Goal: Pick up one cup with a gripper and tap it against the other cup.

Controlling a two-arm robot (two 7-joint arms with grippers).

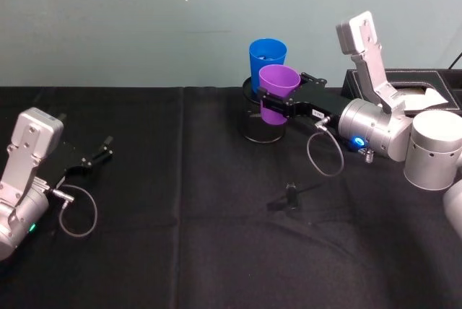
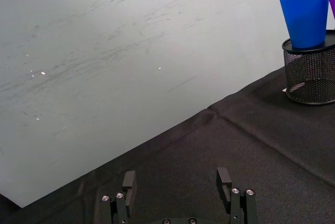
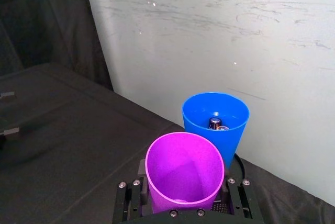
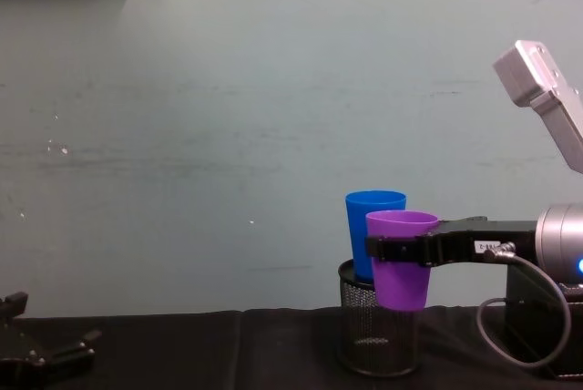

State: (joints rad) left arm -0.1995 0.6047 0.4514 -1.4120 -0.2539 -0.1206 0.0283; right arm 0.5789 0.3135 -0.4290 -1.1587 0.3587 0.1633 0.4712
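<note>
- The right gripper (image 1: 276, 104) reaches in from the right, its fingers (image 3: 235, 194) pinching the purple cup (image 1: 279, 91) from both sides just under the rim.
- The purple cup is held upright, mouth up, clear of the desk (image 1: 216, 251).
- In the chest view the purple cup (image 4: 401, 281) hangs in front of the black mesh pen holder (image 4: 375, 340), its base lower than the holder's rim.
- The blue cup (image 1: 266, 58) stands upright on top of the mesh holder, just behind the purple cup and rising above it.
- The two rims sit close together; I cannot tell whether they touch.
- Small metallic items (image 3: 215, 124) lie in the bottom of the blue cup.
- The left gripper (image 1: 101, 154) rests low at the left of the black-clothed desk, well apart from the cups, fingers (image 2: 128, 181) spread with nothing between them.
</note>
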